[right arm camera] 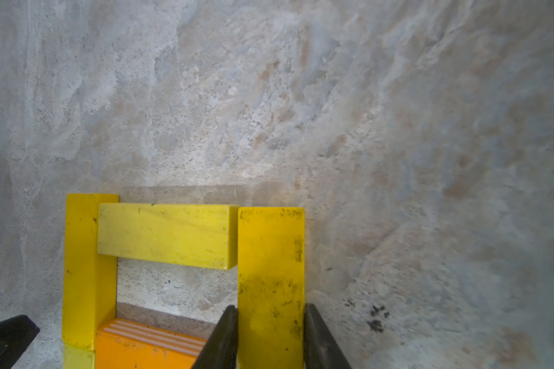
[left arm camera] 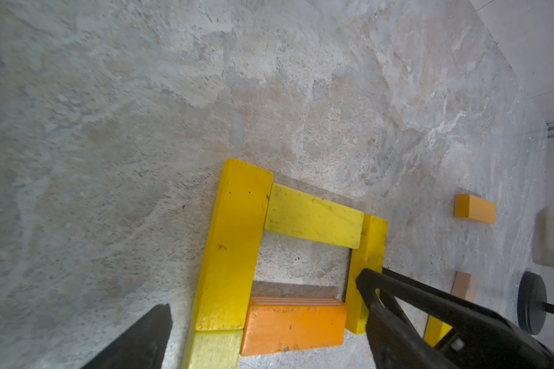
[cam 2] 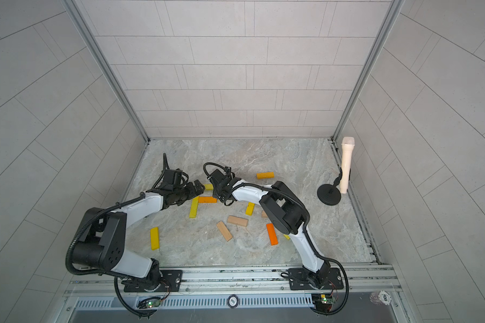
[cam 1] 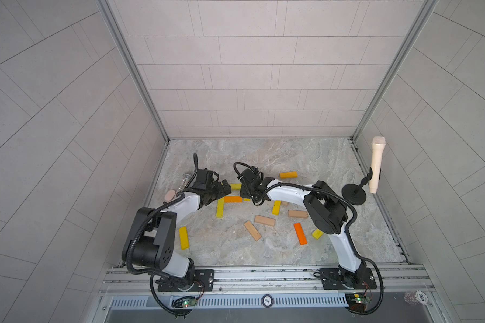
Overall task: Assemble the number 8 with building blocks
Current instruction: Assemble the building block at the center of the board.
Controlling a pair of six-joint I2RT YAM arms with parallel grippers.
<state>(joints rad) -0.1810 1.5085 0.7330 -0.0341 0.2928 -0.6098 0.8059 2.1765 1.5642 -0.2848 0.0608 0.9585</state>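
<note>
The right gripper (right arm camera: 271, 311) clamps the yellow bar (right arm camera: 271, 249), seating it against the orange bar (right arm camera: 141, 351); the left gripper (left arm camera: 264, 290) gapes empty; next likely a clean release

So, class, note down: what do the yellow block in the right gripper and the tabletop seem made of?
Yellow block: likely painted wood; matte coat, dark scuffs, square sawn edges. Tabletop: stone-look, matte, mottled grey-tan veining; real stone or print, cannot tell.
</note>
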